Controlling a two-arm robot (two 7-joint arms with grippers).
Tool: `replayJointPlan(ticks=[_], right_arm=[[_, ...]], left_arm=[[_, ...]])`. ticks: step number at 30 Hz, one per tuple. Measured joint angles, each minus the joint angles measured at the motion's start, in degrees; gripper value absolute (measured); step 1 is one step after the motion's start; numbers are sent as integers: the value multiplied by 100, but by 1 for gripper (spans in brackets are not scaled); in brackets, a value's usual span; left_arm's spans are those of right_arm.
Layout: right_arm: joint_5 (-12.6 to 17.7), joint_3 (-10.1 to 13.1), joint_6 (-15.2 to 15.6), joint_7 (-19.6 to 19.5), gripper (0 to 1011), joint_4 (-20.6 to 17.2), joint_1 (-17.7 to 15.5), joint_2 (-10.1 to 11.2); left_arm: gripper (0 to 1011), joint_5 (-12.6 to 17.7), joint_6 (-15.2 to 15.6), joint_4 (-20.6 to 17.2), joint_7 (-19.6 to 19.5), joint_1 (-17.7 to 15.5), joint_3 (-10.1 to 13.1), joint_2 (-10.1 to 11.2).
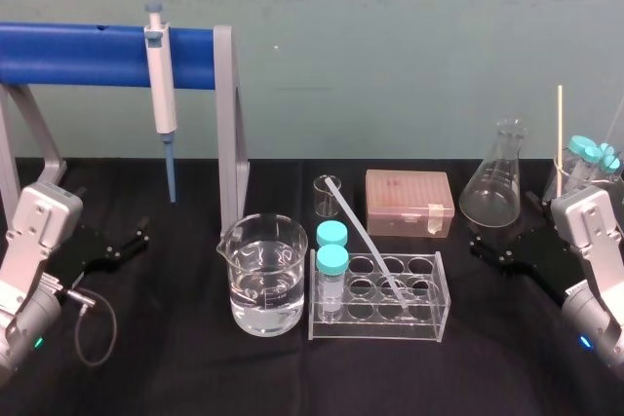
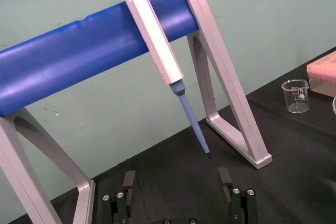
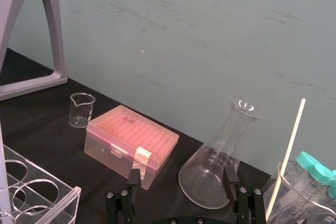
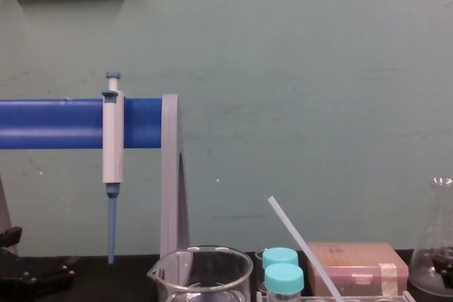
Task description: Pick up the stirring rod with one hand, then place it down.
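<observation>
**Waiting on the first grasp: rod in the rack, both grippers empty**

Nearest me, the left gripper (image 1: 136,239) hangs low over the desk (image 1: 175,367) by its left edge. My left wrist view shows its jaws spread wide with nothing between them. The right gripper (image 1: 483,245) sits the same way by the right edge, jaws wide apart and empty, pointed in toward the middle.

Between them, toward the front edge of the desk, stands a beaker (image 1: 263,284) part full of water. Just to its right is a clear rack (image 1: 429,323) with two blue-capped vials (image 1: 331,262) in its left wells. The stirring rod (image 1: 366,239) rests in that rack. Its lower end is down in a well toward the rack's right side, and it leans up and back to the left. Its top is in the air, higher than a small beaker (image 1: 325,204) just behind the rack. Neither gripper touches the rod, and both are well apart from it.

Farther back, a pink box (image 1: 409,200) and a flask (image 1: 495,187) stand toward the right, and a thin pale stick (image 1: 560,124) rises upright by the right edge. I take that stick not to be my target. At the back left a pipette (image 1: 161,94) hangs from the blue bar of a stand (image 1: 226,124).

As I judge it, nothing of the task is done yet: lifting the rod and setting it down are both ahead of me. The right gripper is the nearer of the two, so I would send that one. I would close on the leaning shaft above the rack, since the rod is thin and could slip or drag the rack along.
</observation>
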Motion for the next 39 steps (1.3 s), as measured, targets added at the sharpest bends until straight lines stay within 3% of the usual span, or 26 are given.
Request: replayJointPlan(ticks=[39], right_arm=[[0, 0, 0, 0, 1000, 0, 0, 0]], left_arm=[[1000, 0, 0, 0, 0, 0, 0, 0]])
